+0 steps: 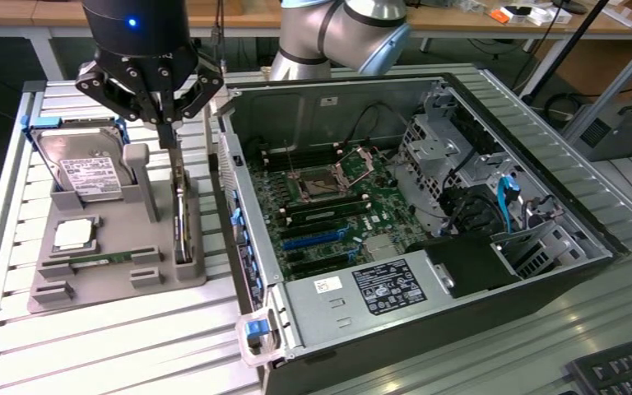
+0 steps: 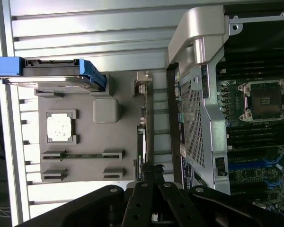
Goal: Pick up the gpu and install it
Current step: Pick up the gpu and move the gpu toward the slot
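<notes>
The gpu [image 1: 184,216] is a long, thin dark card standing on its edge in a slot of the grey holder tray [image 1: 96,284], beside the open computer case [image 1: 404,206]. In the wrist view the gpu [image 2: 141,137] runs along the tray's edge nearest the case, with its silvery bracket at the far end. My gripper [image 1: 169,138] hangs above the tray over the card, its fingers shut together with nothing visible between them. The dark fingers [image 2: 143,198] converge over the card's near end, and I see no contact with it.
On the tray, a silver hard drive [image 1: 88,171] with a blue frame stands at the back, a CPU [image 1: 75,234] lies in the middle and a green RAM stick [image 1: 102,259] lies in front. The motherboard [image 1: 327,210] with blue slots lies open inside the case. A keyboard [image 1: 624,370] sits at the exterior view's lower right.
</notes>
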`<state>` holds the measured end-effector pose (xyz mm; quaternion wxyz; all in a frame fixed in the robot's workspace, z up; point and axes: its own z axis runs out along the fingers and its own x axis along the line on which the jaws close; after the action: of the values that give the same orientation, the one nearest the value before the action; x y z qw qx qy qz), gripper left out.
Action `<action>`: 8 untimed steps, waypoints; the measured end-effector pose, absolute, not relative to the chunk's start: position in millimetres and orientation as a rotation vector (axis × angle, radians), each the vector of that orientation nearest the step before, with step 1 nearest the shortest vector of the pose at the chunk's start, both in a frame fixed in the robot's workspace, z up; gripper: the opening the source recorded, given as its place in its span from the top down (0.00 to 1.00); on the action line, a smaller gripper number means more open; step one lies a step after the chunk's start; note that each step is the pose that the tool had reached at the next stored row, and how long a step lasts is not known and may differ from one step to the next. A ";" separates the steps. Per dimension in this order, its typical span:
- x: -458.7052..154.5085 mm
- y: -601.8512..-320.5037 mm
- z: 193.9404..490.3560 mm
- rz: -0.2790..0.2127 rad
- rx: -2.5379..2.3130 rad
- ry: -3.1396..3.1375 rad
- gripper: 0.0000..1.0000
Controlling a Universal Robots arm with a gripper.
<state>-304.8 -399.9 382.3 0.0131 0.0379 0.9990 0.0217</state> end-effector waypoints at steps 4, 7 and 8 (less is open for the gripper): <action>-304.8 -399.9 382.3 0.068 0.118 3.113 0.71; -304.8 -399.9 382.3 0.068 0.118 3.113 0.64; -304.8 -399.9 382.3 0.068 0.118 3.112 0.58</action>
<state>-304.8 -399.9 382.3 0.0131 0.0379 0.9990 0.0217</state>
